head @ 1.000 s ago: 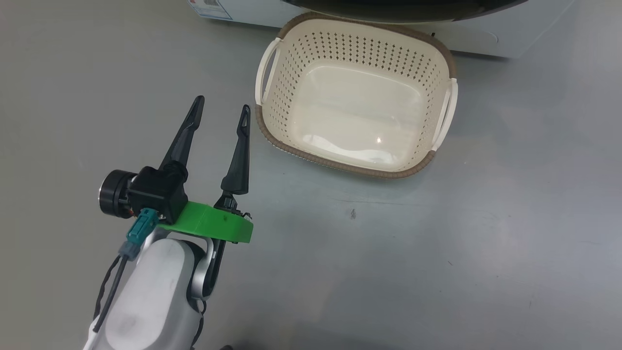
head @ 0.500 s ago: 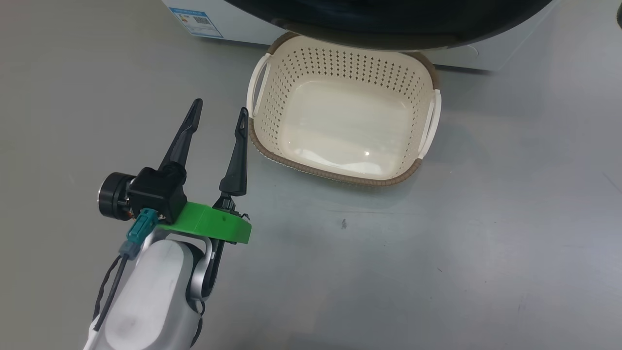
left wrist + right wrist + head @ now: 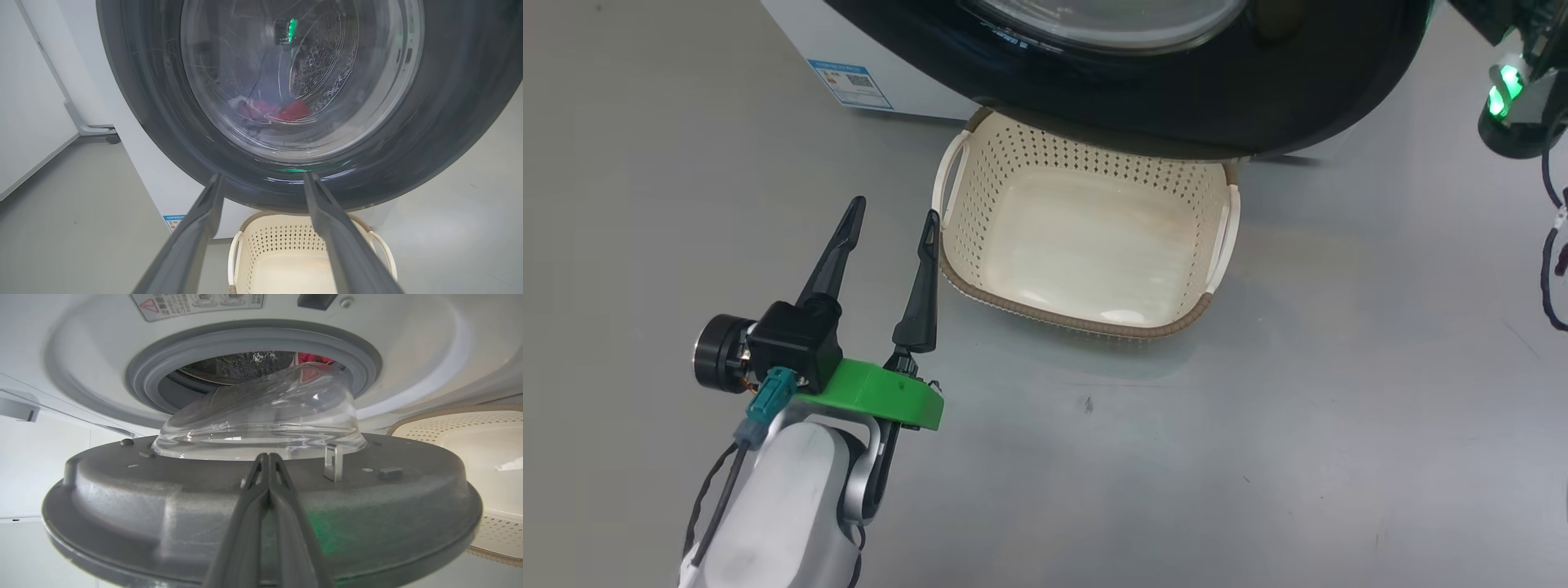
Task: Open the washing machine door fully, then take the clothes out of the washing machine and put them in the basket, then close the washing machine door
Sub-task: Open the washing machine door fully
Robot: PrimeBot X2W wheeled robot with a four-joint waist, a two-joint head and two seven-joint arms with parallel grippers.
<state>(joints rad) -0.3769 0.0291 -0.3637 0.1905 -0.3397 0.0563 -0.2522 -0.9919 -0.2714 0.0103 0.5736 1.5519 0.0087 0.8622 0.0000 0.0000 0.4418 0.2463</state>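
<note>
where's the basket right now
In the head view the basket sits on the grey floor at centre, directly in front of the washing machine, its far rim under the black door, with the open left gripper just to its left.

Test lab: washing machine (image 3: 907,77) on bare grey floor (image 3: 1258,408), white partition panels (image 3: 24,102).

Pale forearm (image 3: 784,490), green bracket (image 3: 882,392), dark two-fingered tool (image 3: 894,207) (teal cable plug (image 3: 768,396))
</note>
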